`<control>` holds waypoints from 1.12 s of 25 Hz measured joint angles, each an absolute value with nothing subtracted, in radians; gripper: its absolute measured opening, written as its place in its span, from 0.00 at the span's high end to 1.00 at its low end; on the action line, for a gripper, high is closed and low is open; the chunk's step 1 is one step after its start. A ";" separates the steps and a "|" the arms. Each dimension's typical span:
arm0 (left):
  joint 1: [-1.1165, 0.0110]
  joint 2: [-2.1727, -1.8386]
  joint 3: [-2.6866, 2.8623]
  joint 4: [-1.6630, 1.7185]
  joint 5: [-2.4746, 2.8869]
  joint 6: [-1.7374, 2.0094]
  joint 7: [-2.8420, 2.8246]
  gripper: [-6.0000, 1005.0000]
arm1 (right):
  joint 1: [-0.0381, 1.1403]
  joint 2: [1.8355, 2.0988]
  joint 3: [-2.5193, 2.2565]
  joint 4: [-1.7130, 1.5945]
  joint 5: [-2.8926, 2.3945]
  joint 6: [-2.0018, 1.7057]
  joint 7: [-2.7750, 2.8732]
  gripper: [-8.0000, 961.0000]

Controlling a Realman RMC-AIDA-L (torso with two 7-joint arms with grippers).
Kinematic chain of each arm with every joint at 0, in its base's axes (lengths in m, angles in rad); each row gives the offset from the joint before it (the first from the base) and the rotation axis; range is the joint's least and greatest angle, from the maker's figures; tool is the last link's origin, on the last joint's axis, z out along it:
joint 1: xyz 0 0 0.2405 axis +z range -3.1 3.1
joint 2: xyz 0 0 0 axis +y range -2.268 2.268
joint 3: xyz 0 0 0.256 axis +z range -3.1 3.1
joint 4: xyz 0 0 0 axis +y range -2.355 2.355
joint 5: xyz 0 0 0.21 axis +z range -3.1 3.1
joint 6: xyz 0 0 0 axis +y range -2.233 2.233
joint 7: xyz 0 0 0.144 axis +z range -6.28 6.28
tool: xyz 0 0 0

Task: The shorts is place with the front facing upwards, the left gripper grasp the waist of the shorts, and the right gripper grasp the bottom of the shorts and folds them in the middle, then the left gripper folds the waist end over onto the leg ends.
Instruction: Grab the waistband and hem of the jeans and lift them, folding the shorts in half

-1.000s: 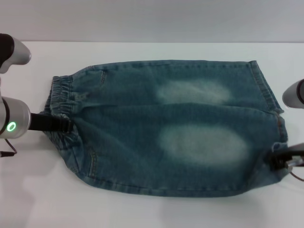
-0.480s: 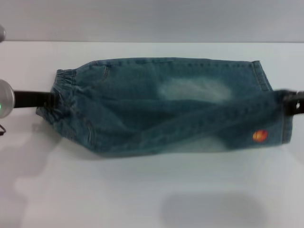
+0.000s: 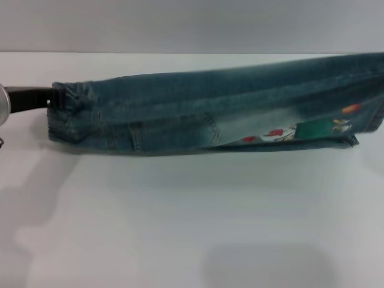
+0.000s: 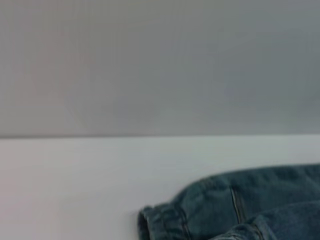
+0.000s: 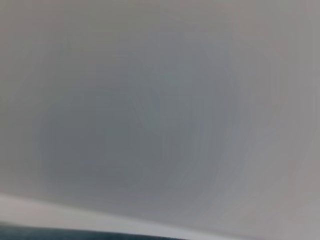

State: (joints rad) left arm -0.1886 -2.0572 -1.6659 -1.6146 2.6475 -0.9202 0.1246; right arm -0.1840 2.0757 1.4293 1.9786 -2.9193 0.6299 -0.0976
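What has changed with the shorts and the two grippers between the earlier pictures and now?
The shorts, first spread flat, have been lifted by both ends and now hang as a narrow band, the near half folding over so the printed underside shows. The left gripper has risen with the waist of the shorts and keeps hold of it. The right gripper has moved out of the head view. The white table is unchanged.

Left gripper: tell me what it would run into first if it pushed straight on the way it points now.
The left gripper points toward the robot's right and already sits at the waist of the shorts, so the denim itself comes first; depth is unclear.
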 joint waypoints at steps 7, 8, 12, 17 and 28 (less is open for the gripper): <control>-0.190 -2.059 -1.655 -1.583 2.613 -0.797 0.131 0.89 | -0.188 2.076 1.430 1.918 -2.919 0.516 -0.103 0.90; -0.190 -2.059 -1.655 -1.583 2.613 -0.797 0.131 0.89 | -0.186 2.076 1.430 1.908 -2.918 0.504 -0.103 0.90; -0.195 -2.057 -1.647 -1.565 2.597 -0.758 0.133 0.89 | -0.182 2.077 1.431 1.883 -2.918 0.467 -0.101 0.89; -0.199 -2.059 -1.630 -1.550 2.589 -0.714 0.152 0.88 | -0.181 2.077 1.433 1.849 -2.916 0.425 -0.098 0.87; -0.215 -2.060 -1.595 -1.495 2.578 -0.618 0.150 0.87 | -0.161 2.078 1.455 1.706 -2.910 0.228 -0.065 0.85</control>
